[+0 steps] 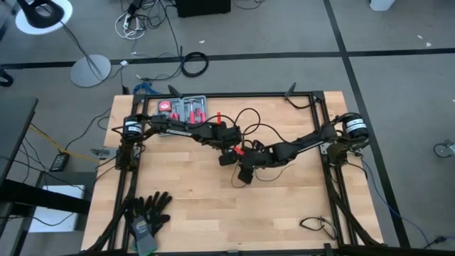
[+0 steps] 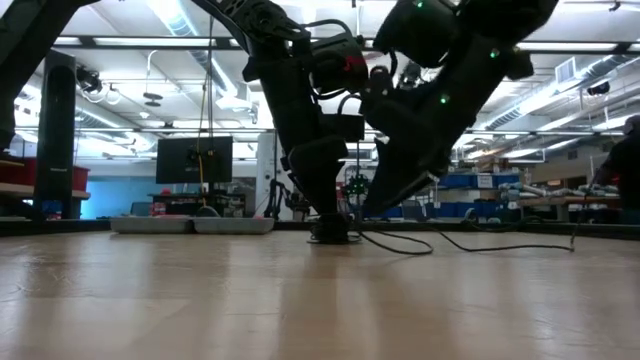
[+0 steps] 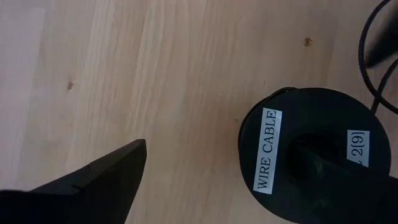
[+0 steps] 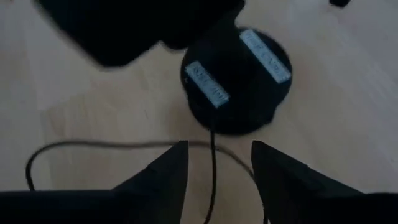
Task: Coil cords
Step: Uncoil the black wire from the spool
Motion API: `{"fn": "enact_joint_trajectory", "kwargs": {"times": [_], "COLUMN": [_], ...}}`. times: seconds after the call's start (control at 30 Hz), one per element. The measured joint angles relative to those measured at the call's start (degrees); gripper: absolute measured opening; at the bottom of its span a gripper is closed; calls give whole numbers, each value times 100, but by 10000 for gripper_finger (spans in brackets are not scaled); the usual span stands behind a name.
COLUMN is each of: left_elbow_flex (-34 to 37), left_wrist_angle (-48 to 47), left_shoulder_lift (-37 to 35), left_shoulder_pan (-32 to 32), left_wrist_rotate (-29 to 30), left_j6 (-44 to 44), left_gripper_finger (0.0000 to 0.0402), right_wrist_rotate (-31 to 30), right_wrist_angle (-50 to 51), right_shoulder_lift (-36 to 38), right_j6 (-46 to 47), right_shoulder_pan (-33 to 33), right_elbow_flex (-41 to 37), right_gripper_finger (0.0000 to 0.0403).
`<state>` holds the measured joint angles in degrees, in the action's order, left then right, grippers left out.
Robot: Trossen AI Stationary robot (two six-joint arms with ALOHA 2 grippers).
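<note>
High view: both arms are seen meeting near the middle of the worktop (image 1: 284, 213); bare wood lies open toward the near edge, while gloves (image 1: 147, 213) occupy the near left corner. The thin wire (image 1: 264, 126) loops on the near side of the arms.

Low view: the disc (image 2: 331, 236) rests on the wood, largely masked by both arms.

Left wrist view: the left claw (image 3: 217, 180) is spread, one finger over the labelled disc (image 3: 298, 155), cut off at the frame.

Right wrist view: the right claw (image 4: 214, 171) stands parted, wire (image 4: 212, 180) running between its fingers; contact cannot be made out.
</note>
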<state>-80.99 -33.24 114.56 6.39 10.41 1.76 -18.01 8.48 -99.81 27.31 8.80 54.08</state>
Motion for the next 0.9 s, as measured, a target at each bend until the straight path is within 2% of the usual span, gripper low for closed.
{"fn": "enact_joint_trajectory", "kwargs": {"times": [0.27, 0.37, 0.47, 0.6, 0.7, 0.9], "left_elbow_flex": [0, 0, 0, 0, -4, -15], "left_wrist_angle": [1, 7, 7, 5, 75, 107], "left_shoulder_lift": [0, 0, 0, 0, 2, 0], "left_shoulder_pan": [0, 0, 0, 0, -7, -15], "left_wrist_rotate": [2, 4, 2, 5, -47, -67], "left_j6": [0, 0, 0, 0, 21, 29], "left_gripper_finger": [396, 396, 396, 396, 396, 396], "right_wrist_rotate": [423, 294, 179, 353, 757, 884], "right_wrist_angle": [-824, -924, -941, -744, -230, 1179], "right_shoulder_lift": [-346, -580, -649, -534, -285, 353], "right_j6": [-342, -337, -320, -434, -225, 596], "right_shoulder_pan": [-196, -231, -221, -106, 58, 459], "right_elbow_flex": [-255, -245, -231, -233, -235, -237], "right_gripper_finger": [180, 174, 139, 25, 14, 5]}}
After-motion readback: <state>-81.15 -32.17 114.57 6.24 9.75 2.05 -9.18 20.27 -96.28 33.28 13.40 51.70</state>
